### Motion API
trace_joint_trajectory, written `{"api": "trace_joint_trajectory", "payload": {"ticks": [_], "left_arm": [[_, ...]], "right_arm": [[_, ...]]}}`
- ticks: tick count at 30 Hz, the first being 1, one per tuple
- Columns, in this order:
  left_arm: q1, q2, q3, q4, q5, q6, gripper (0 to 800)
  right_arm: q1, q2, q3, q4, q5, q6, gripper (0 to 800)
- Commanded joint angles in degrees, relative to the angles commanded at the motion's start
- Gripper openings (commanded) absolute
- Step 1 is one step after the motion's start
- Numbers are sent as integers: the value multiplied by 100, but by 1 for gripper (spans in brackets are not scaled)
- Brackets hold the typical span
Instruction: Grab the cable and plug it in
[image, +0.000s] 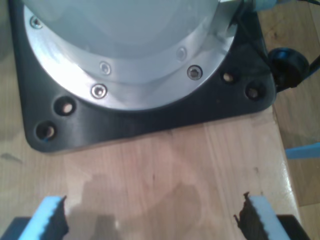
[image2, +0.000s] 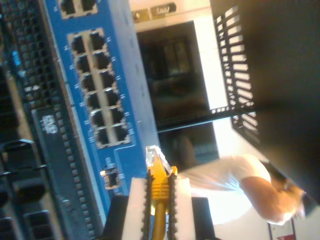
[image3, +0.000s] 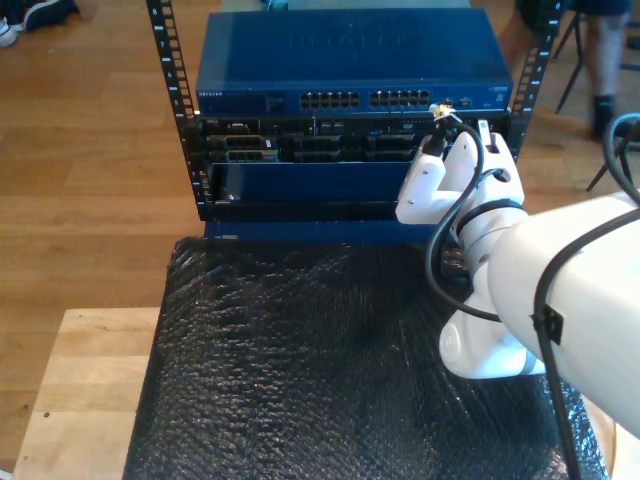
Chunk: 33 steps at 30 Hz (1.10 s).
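Yellow network cable, long and thin with a small clear-yellowish plastic plug at its tip, sits pinched between the white serrated pads of my second gripper; you can see the jaws pressed onto it from both sides, the plug poking out past the pad ends. Just ahead of the plug lies the blue metal network switch, its block of dark square ports at about 11 o'clock from the plug in the second wrist view. The plug is near the switch face but not in any port; a single port sits close beside it at about 9 o'clock.

In the exterior view you find the second arm, white with black cables looped along it, reaching up from 4 o'clock toward the rack; my second gripper is at the switch's front face, at the 3 o'clock end of its port row. Below the rack, a black crinkled sheet covers the light wooden worktop.

My first gripper hangs with its jaws spread wide, pale blue pads well apart and nothing between them, over bare wood in front of a black base plate carrying a round silver flange.

A person's arm in a white sleeve shows beyond the rack in the second wrist view.
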Motion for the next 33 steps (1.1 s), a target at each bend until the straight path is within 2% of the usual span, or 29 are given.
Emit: {"api": "trace_joint_trajectory", "payload": {"ticks": [15,24,33], "left_arm": [[0,0,0,0,0,0,800],[0,0,0,0,9,0,800],[0,0,0,0,9,0,800]], "right_arm": [[105,668,-624,457,-220,-475,0],[343,949,-1081,1116,-290,-976,0],[484,1029,-1398,1512,-299,-1336,0]]}}
